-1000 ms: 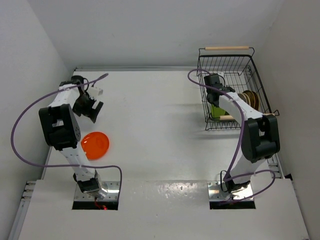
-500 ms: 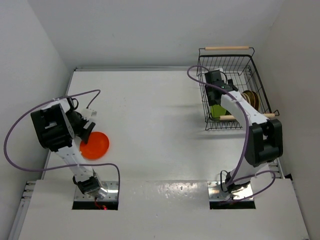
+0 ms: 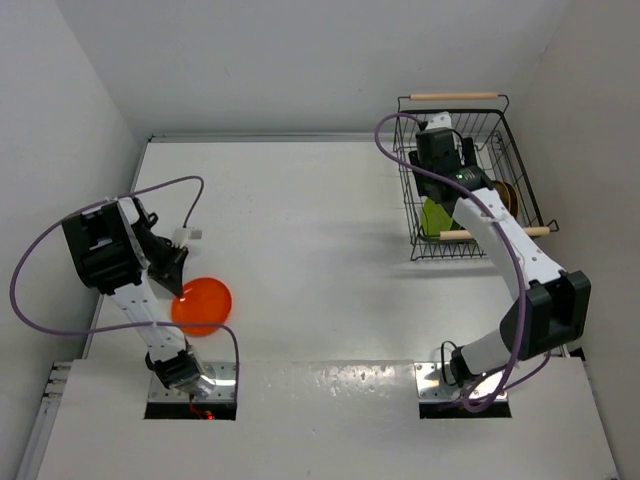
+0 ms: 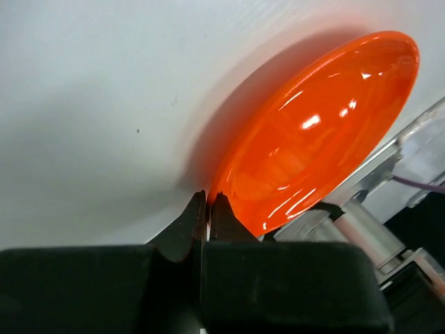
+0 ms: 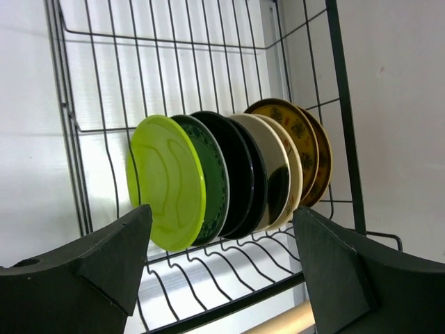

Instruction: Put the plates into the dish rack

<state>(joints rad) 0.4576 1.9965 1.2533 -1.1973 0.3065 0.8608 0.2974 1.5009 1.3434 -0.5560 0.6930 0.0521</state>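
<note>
An orange plate lies at the near left of the table and looks tipped up in the left wrist view. My left gripper is shut on its left rim. The dish rack stands at the far right. In it several plates stand on edge in a row: lime green, dark patterned, black, cream and mustard. My right gripper hangs open above the rack's left side and holds nothing.
The rack has wooden handles at its far end and near end. Its wire wall rises beside the lime plate. White walls enclose the table on three sides. Purple cables loop from both arms.
My left gripper dropped to the orange plate and shut on its rim; the plate shifted slightly right and nearer. My right gripper opened and drew up and back from the rack.
</note>
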